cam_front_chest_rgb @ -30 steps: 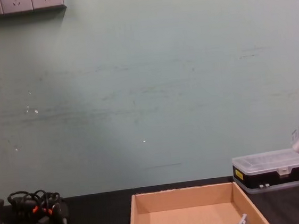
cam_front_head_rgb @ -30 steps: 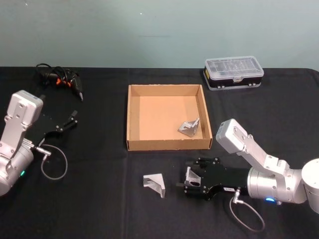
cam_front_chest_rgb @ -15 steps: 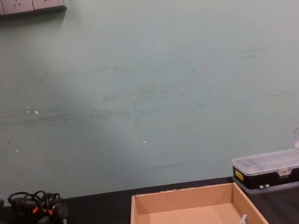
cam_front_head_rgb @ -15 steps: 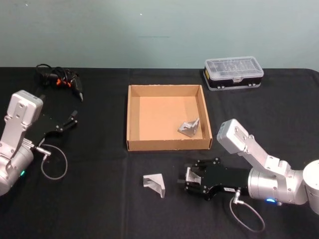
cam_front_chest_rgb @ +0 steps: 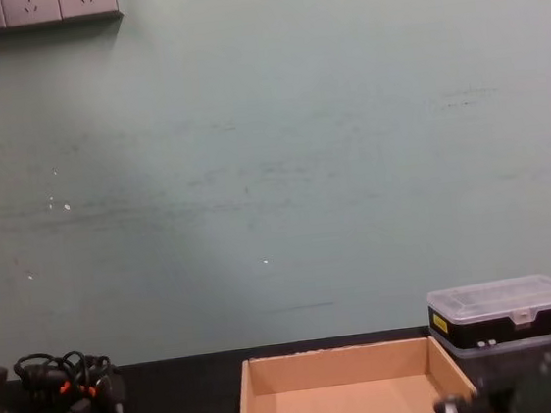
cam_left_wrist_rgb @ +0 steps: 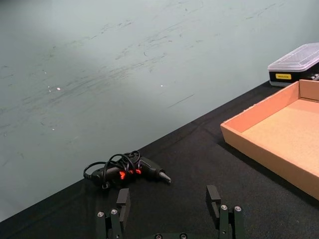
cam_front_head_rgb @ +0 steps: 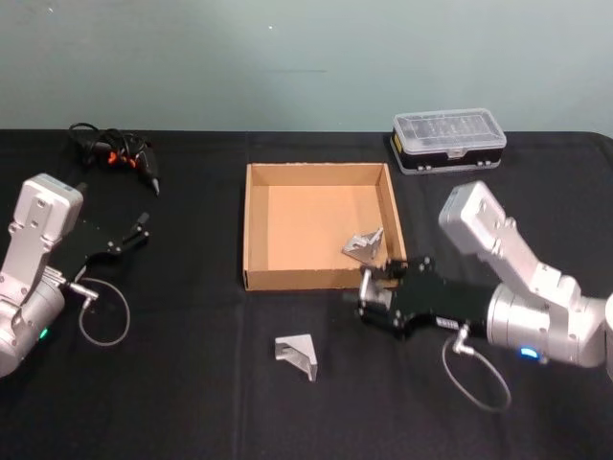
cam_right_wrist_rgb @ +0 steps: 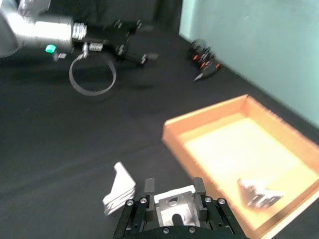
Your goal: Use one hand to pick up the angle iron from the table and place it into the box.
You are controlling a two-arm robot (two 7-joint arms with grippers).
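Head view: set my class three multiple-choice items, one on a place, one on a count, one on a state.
1. Where is the black case? A) behind the box, robot's right; B) inside the box; C) under the box.
2. How many angle irons show? A) one; B) two; C) three.
3. The right gripper is: A) open, empty; B) shut on an angle iron; C) in the box.
Answers: 1 A, it stands past the box's far right corner. 2 C, a boxed angle iron, a loose angle iron on the table, a held angle iron. 3 B, its fingers clamp that piece.
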